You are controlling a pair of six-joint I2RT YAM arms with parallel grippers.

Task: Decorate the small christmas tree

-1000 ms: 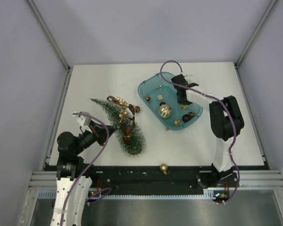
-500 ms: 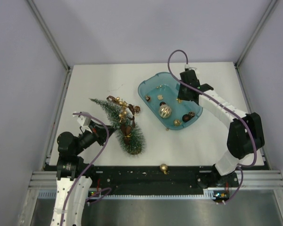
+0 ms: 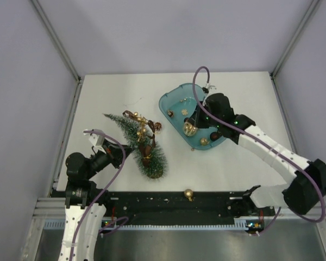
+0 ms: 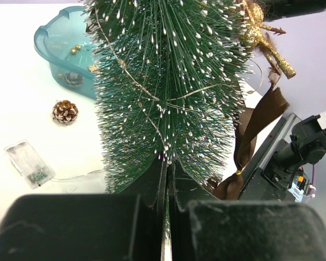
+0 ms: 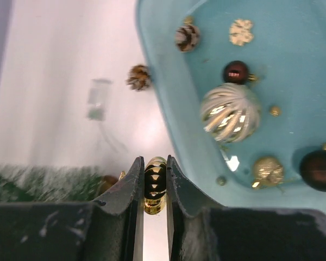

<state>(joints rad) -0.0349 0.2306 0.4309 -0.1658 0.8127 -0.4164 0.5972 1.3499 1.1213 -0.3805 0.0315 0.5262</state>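
Gold bauble (image 5: 155, 184) in right tool (image 5: 154, 165), swung across teal tray (image 3: 170, 103) toward tree (image 3: 139, 145).

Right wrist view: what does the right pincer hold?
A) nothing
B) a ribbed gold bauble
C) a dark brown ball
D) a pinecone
B: the right pincer is shut on a ribbed gold bauble, seen between its two fingers.

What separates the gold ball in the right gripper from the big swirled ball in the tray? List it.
The gold ball is smaller, deep gold, clamped in the right gripper; the swirled ball is larger, pale silvery-gold, loose in the teal tray. Both are shiny, grooved baubles.
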